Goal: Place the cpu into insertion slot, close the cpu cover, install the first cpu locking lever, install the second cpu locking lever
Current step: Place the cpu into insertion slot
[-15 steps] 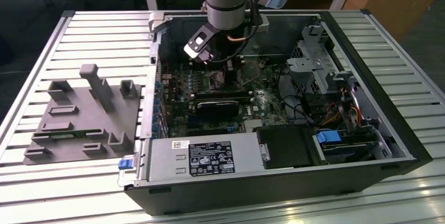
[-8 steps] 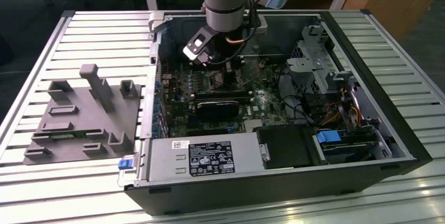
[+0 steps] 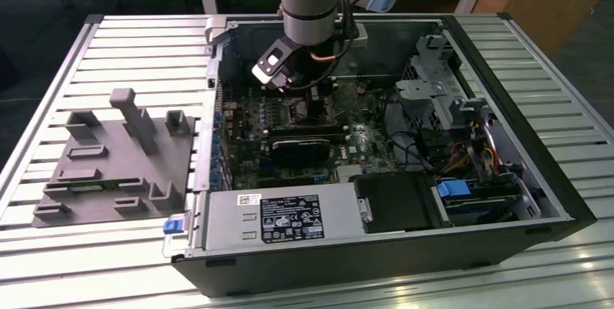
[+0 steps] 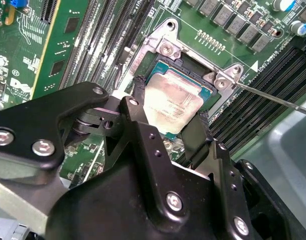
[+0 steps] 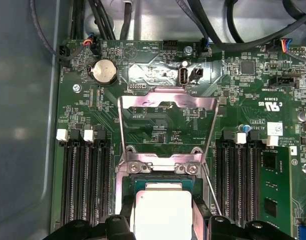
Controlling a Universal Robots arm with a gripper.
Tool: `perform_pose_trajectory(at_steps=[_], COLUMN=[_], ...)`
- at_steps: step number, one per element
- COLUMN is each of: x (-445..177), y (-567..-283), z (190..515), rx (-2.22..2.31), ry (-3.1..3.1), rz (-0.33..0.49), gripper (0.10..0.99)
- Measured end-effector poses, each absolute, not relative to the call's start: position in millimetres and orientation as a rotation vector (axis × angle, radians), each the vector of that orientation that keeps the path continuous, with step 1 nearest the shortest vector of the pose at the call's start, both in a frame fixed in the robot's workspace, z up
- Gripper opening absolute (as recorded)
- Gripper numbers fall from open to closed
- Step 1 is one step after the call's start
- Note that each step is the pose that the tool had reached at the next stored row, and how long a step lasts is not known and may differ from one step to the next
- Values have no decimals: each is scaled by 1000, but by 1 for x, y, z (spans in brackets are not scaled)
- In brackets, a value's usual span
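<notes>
- Tool (image 4: 171, 102) pinched cpu (image 4: 174, 97) by two opposite edges, over insertion slot (image 4: 190, 75).
- It seemed light, stiff, fragile; its edges looked the safest hold.
- Beyond tool, cpu cover (image 5: 168, 97) stood open.

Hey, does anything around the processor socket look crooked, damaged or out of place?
Nothing stands out. The silvery-tan square chip sits squarely aligned with the grey-rimmed socket, with the black hand at it. The silver metal cover frame is swung open and looks undamaged.
</notes>
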State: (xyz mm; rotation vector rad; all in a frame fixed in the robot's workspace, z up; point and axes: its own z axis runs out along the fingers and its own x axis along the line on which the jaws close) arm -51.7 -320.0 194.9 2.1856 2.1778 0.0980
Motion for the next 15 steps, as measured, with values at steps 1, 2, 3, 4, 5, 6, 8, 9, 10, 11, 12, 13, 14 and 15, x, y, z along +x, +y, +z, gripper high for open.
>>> perform_pose_trajectory(at_steps=[1,2,3,4,5,6,8,9,10,11,12,13,14,15], x=[-52,-52,-52,-52,-52,-52,-52,-52,-52,-52,-52,-52,-52,-52], y=[-320,-320,-320,-320,-320,-320,-319,-319,-319,-319,-319,-319,-319,-319], z=[195,194,194,193,193,193,193,193,193,193,193,193,193,193], rx=[2186,2186,2186,2186,2187,2187,2187,2187,2187,2187,2187,2187,2187,2187], ry=[2178,2178,2178,2179,2179,2179,2179,2179,2179,2179,2179,2179,2179,2179], rz=[98,98,99,100,100,100,100,100,100,100,100,100,100,100], gripper=[537,537,537,537,537,537,537,537,537,537,537,549,549,549])
